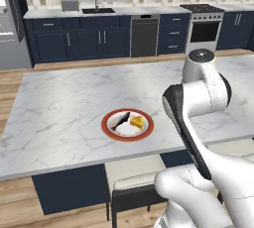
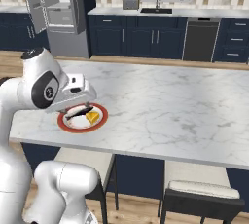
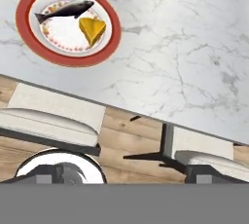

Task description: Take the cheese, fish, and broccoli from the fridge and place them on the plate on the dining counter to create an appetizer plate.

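Note:
The round red-rimmed plate (image 1: 106,123) (image 2: 63,121) (image 3: 22,18) lies near the front edge of the marble dining counter (image 1: 74,93) (image 2: 170,101) (image 3: 185,47). On it lie the dark fish (image 1: 120,121) (image 2: 79,112) (image 3: 65,10) and, beside it, the yellow cheese wedge (image 1: 136,121) (image 2: 92,117) (image 3: 92,29). My gripper (image 2: 82,102) hovers well up and off to the side of the plate, open and holding nothing. The fridge (image 2: 58,9) (image 1: 10,24) stands at the far left with its door open. The broccoli is out of view.
Cushioned stools (image 1: 134,177) (image 2: 194,184) (image 3: 48,116) are tucked under the counter's near edge. Navy cabinets with a sink (image 1: 98,10) and a stove (image 1: 203,24) line the back wall. Bare marble stretches right of the plate.

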Controlling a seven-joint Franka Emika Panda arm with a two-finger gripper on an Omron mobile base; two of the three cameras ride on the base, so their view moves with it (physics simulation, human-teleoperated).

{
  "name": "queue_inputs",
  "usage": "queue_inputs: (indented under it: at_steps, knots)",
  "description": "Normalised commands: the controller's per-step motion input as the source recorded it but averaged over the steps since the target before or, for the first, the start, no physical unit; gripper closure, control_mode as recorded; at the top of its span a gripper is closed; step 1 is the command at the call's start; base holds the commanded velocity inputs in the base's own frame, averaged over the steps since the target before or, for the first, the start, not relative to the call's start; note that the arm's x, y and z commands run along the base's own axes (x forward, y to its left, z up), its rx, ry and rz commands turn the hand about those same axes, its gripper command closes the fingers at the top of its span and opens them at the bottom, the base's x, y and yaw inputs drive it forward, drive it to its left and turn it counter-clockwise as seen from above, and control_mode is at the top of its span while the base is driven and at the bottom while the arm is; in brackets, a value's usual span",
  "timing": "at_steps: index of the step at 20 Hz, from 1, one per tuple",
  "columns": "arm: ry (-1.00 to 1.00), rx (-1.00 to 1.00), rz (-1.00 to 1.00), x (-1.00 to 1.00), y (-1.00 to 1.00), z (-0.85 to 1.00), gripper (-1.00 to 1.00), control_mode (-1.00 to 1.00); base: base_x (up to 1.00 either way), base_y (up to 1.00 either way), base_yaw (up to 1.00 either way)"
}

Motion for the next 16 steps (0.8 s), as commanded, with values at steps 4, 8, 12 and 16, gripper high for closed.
queue_inputs:
  at_steps: [4,8,12,16]
  knots:
    - [-0.33,0.02,-0.03,-0.78,0.0,0.51,-1.0,-1.0,0.0,0.0,0.0]
    - [-0.35,0.18,-0.04,-0.8,0.0,0.56,-1.0,-1.0,0.0,0.0,0.0]
    - [-0.25,0.28,-0.01,-0.73,0.19,0.35,-1.0,-1.0,0.0,0.0,0.0]
    - [-0.13,0.18,0.0,-0.39,0.27,0.24,-1.0,-1.0,0.0,0.0,0.0]
